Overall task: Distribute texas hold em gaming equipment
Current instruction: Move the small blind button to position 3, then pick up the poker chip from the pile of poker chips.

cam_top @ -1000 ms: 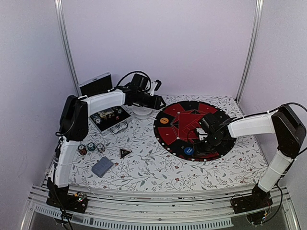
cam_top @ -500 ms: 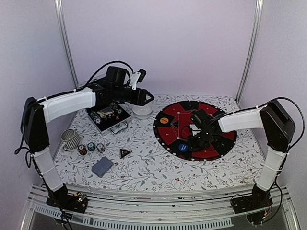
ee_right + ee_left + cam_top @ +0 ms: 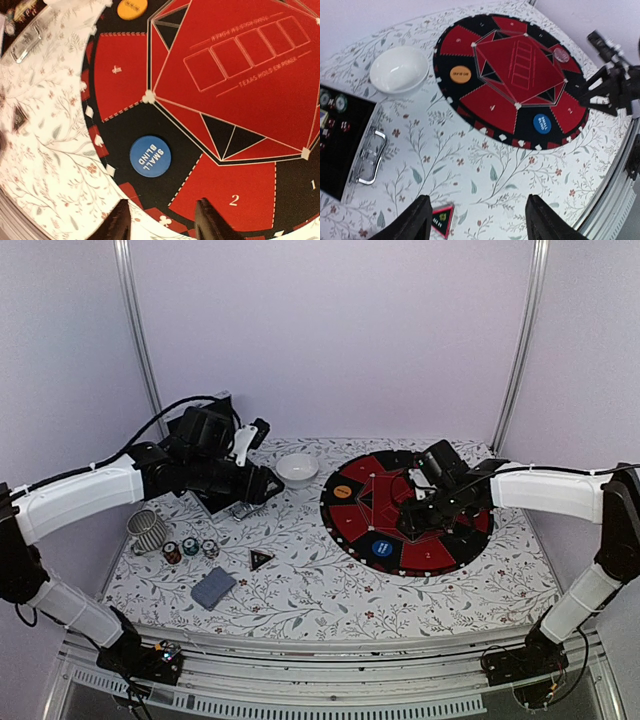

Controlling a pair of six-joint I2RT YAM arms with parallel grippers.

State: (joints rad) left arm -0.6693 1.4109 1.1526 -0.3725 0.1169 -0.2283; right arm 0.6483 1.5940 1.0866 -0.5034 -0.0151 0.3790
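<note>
One marker down: your right hand [image 3: 162, 206] has just let go, now parted and empty, leaving the blue disc [image 3: 146, 155] at lower left of the mat [image 3: 235, 115], while your left hand [image 3: 477, 201] swings back, wide and empty.

High rear camera and both downward wrist cameras share the blue disc [image 3: 382, 548]

Bowl [image 3: 399, 69], case [image 3: 342, 150] (seemingly open) near mat [image 3: 510, 70]

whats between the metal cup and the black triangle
Three chips in a row, in the top view, between the cup and the triangle.
</note>
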